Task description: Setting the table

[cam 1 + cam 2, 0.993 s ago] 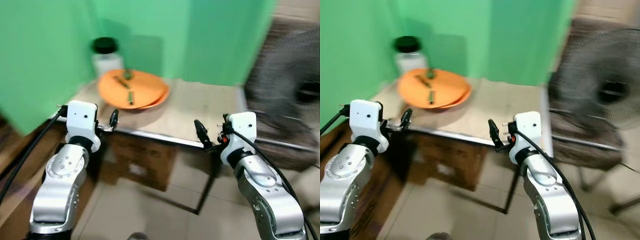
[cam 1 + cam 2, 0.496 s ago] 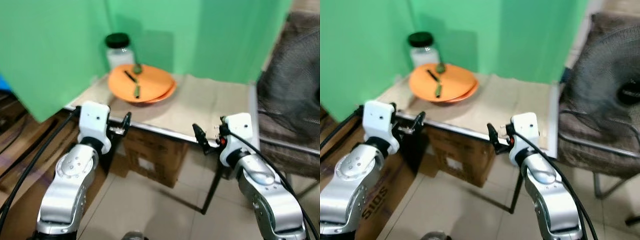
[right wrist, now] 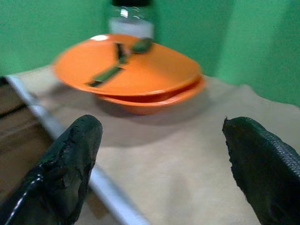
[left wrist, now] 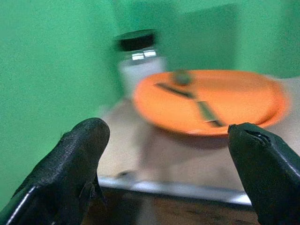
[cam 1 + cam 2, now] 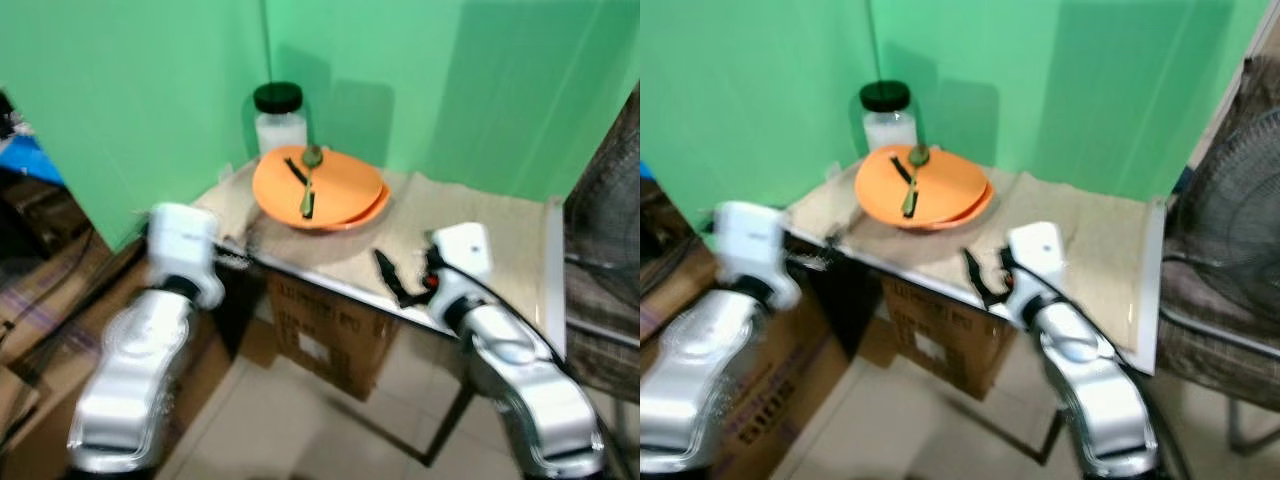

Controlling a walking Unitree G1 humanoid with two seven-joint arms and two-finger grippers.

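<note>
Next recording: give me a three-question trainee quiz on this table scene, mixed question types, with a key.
1. True or false: the right pincer is open and holds nothing.
2. What stands behind the orange plates on the table?
A. a jar with a black lid
B. a kettle
C. a folded towel
3. Fill in: the utensils lie on top of the ______.

Key:
1. True
2. A, the jar
3. orange plates

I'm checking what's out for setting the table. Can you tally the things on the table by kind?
Orange plates: 2, stacked
Utensils lying on the top plate: 2, a green spoon and a dark utensil, too blurred to identify
Jar with black lid: 1, behind the plates
Total: 5
</note>
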